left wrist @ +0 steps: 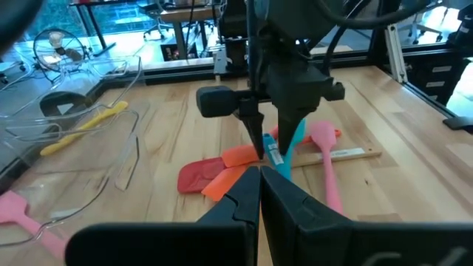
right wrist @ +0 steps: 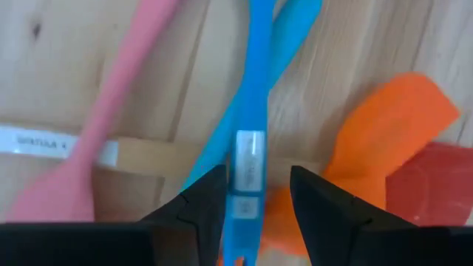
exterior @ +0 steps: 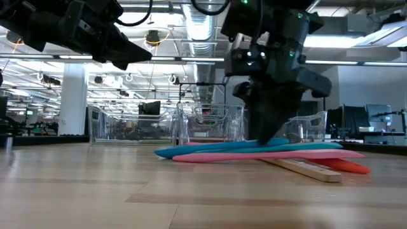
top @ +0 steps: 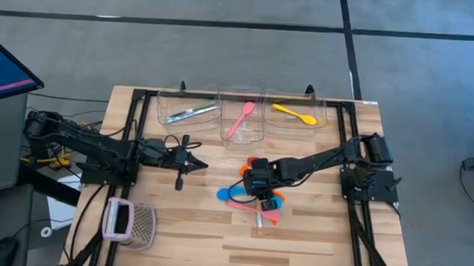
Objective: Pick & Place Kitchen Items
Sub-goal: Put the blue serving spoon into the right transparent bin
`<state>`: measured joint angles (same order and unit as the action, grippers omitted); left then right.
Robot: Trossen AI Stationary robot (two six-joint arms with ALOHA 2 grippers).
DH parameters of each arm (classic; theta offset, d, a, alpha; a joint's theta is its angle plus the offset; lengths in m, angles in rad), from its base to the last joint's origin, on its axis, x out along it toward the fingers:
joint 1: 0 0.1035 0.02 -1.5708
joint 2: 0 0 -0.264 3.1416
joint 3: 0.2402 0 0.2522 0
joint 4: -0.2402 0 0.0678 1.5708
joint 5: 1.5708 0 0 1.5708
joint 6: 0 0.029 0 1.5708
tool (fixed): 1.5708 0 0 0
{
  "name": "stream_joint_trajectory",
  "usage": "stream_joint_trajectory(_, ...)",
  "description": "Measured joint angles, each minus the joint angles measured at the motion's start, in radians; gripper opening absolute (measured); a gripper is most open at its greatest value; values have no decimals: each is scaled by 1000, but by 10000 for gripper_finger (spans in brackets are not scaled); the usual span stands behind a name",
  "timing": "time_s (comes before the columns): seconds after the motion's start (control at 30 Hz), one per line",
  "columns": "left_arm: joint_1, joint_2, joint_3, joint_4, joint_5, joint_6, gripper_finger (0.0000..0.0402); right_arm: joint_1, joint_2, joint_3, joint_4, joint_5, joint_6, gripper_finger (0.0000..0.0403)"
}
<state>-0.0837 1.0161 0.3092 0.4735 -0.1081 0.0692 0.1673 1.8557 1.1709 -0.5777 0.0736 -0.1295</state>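
The right gripper [right wrist: 255,199] is lowered with its fingers spread to either side of the blue spoon [right wrist: 255,96], whose labelled handle lies directly between them without being clamped. The spoon is judged light, stiff and somewhat slippery, best pinched across this narrow handle; the pink spoon lies beside it, and beneath it the orange spoon [right wrist: 384,125] and wooden-handled spatula [right wrist: 432,181] are crossed. The left gripper [top: 187,162], pressed together, is held well apart.

"SPATULA" on the wooden handle, other labels too blurred
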Motion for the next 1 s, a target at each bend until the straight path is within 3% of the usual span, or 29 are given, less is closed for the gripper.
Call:
stream_joint_trajectory(0.63, 0, 0, -2, 1, -1, 0, 2, 2, 67, 6, 53, -57, 3, 135)
stream_joint_trajectory(1.0, 0, 0, -2, 0, -5, 0, 2, 2, 49, 2, 36, -57, 0, 76)
